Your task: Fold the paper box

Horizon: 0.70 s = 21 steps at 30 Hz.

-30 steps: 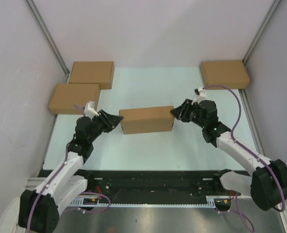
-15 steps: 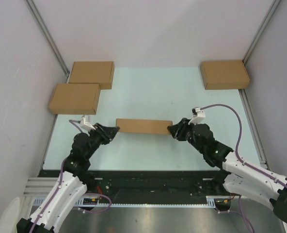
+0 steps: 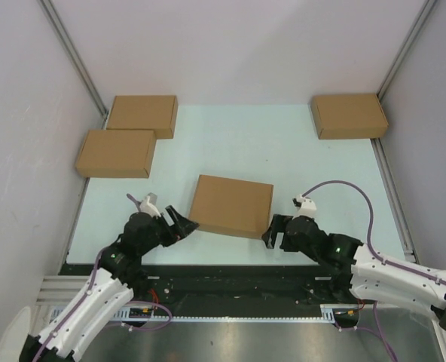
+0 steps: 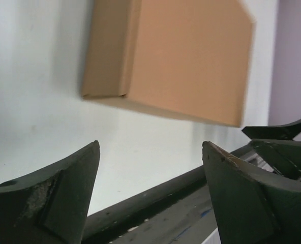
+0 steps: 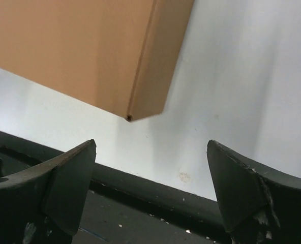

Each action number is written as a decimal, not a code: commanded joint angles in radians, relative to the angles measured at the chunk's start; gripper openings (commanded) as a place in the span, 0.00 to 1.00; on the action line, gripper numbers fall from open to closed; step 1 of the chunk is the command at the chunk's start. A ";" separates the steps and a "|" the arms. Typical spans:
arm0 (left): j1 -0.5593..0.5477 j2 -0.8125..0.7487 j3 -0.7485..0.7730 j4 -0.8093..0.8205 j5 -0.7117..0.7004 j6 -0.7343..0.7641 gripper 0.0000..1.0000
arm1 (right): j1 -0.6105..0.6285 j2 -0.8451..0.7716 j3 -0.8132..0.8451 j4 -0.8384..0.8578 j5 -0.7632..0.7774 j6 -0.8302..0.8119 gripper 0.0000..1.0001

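As my left hand (image 3: pixel 184 225) and right hand (image 3: pixel 276 237) both stand spread wide, the paper box (image 3: pixel 230 205) between them, gripped by neither, near the front of the pale surface (image 3: pixel 313 173)

The paper box (image 3: pixel 231 205), lying just ahead of both grippers, is showing plain, unprinted brown. Its top face is reading warm tan, and the side walls are shading slightly darker. The left gripper (image 3: pixel 184 225) and the right gripper (image 3: pixel 273 238) are showing matt black fingers, scuffed grey along the edges in the wrist views. Behind them, the left arm (image 3: pixel 87 302) and right arm (image 3: pixel 392 275) are showing white shells with black joints and trailing lilac cables (image 3: pixel 342 182). The table (image 3: pixel 230 143) beneath the fingers is appearing pale mint green. Two spare boxes (image 3: pixel 116 152) beyond the left gripper and a third box (image 3: pixel 349 115) beyond the right gripper are showing the same plain brown.
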 commanded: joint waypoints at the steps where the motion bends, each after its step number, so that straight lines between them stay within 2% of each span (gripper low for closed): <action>1: -0.006 -0.099 0.185 -0.080 -0.079 0.040 0.87 | -0.019 -0.036 0.127 -0.089 0.122 0.009 0.96; 4: -0.006 -0.109 0.218 -0.057 -0.177 0.037 0.91 | -0.093 -0.030 0.133 -0.048 0.057 -0.036 0.97; 5: -0.005 -0.101 0.211 -0.034 -0.197 0.034 0.96 | -0.182 -0.018 0.132 -0.014 0.015 -0.048 0.97; 8: -0.003 -0.003 0.185 0.093 -0.230 0.044 1.00 | -0.348 0.059 0.132 0.053 -0.150 -0.092 0.98; 9: -0.003 0.084 0.190 0.146 -0.231 0.060 1.00 | -0.375 0.080 0.132 0.070 -0.176 -0.106 0.98; 12: -0.002 0.269 0.214 0.200 -0.228 0.090 1.00 | -0.433 0.134 0.132 0.130 -0.236 -0.131 0.98; 15: 0.003 0.362 0.195 0.251 -0.261 0.080 1.00 | -0.443 0.158 0.131 0.202 -0.273 -0.128 0.97; 18: 0.009 0.370 0.143 0.361 -0.251 0.051 1.00 | -0.447 0.209 0.132 0.263 -0.302 -0.117 0.97; 21: 0.021 0.416 0.139 0.392 -0.247 0.075 1.00 | -0.456 0.296 0.132 0.294 -0.321 -0.117 0.97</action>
